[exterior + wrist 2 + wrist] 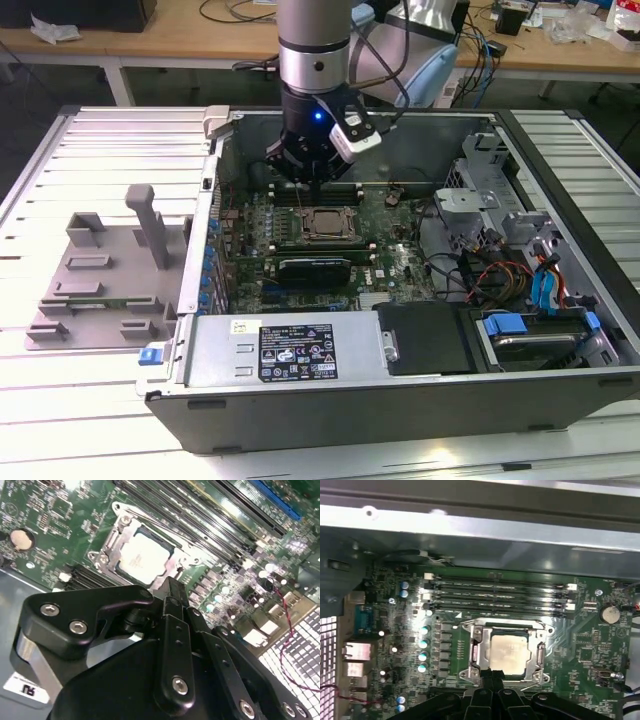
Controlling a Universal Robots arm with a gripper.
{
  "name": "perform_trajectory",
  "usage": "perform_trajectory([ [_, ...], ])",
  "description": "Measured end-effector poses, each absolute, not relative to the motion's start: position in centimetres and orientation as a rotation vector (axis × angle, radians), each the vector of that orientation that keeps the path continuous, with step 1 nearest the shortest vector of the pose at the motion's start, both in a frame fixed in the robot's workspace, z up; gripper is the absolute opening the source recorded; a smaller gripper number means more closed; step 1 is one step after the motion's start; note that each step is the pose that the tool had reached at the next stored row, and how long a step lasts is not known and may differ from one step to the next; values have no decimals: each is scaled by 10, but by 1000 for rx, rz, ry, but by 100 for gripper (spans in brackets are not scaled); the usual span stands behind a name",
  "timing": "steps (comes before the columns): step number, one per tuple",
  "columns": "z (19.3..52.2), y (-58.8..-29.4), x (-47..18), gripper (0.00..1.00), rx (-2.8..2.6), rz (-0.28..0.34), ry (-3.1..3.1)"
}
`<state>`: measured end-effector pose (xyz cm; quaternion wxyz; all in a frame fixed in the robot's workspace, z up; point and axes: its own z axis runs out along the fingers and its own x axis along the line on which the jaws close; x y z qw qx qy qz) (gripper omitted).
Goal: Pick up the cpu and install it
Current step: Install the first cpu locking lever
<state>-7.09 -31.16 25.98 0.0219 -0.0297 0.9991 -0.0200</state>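
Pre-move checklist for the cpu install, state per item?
1. cpu lies inside the socket frame: ok.
2. cpu seated flat, pins aligned: cannot tell.
3. gripper shut, holding nothing: ok.
4. gripper clear of the cpu's top: ok.
5. socket frame latched down: cannot tell.
6. No cables over the socket frame: ok.

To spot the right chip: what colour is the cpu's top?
Silvery-grey; the cpu shows best in the first wrist view.
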Motion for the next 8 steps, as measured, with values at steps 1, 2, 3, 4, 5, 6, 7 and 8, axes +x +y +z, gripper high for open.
perform_trajectory([
  [1, 260, -312, -74, 11, -92, -62, 3096],
  [2, 260, -312, -80, 11, -92, -62, 3096],
  [3, 260, -312, -81, 11, -92, -62, 3096],
  [4, 260, -312, -83, 11, -92, -62, 3096],
  [5, 260, -312, -87, 11, -92, -62, 3096],
  [6, 260, -312, -87, 11, -92, -62, 3096],
  [7, 260, -312, -87, 11, -92, -62, 3096],
  [8, 260, -312, -88, 11, -92, -62, 3096],
])
